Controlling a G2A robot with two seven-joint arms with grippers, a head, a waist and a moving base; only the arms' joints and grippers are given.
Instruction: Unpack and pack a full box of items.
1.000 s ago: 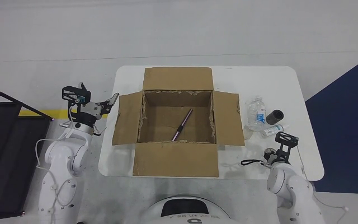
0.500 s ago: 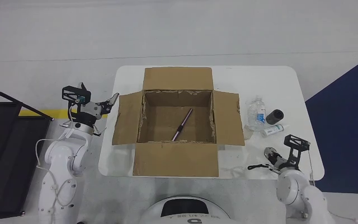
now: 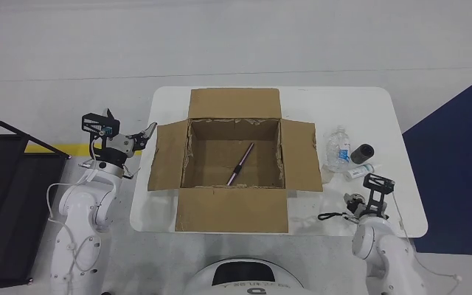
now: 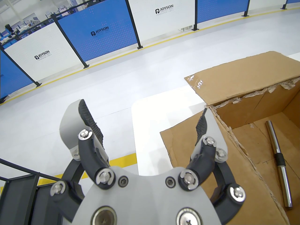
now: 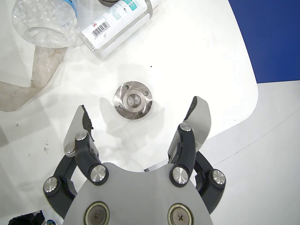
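Note:
An open cardboard box (image 3: 234, 209) stands mid-table with its flaps folded out. On its floor lies a metal rod (image 3: 240, 164) with a dark band (image 4: 279, 159). My left gripper (image 3: 147, 133) hangs open beside the box's left flap (image 4: 187, 139), holding nothing (image 4: 143, 108). My right gripper (image 5: 138, 104) is open low over the table to the right of the box (image 3: 346, 208). A round metal flange (image 5: 133, 103) lies flat on the table between and just beyond its fingertips; none of them touches it.
Right of the box lie a clear plastic bottle (image 3: 338, 147), a dark cylinder (image 3: 361, 154) and a white tube (image 5: 117, 19). A strip of clear tape (image 5: 39, 71) trails under the bottle. The table's rounded front right corner (image 5: 253, 99) is close by.
Half a second ago the right arm had swung out toward the table's front right edge; it has come back left to where it was. The left arm has not moved.

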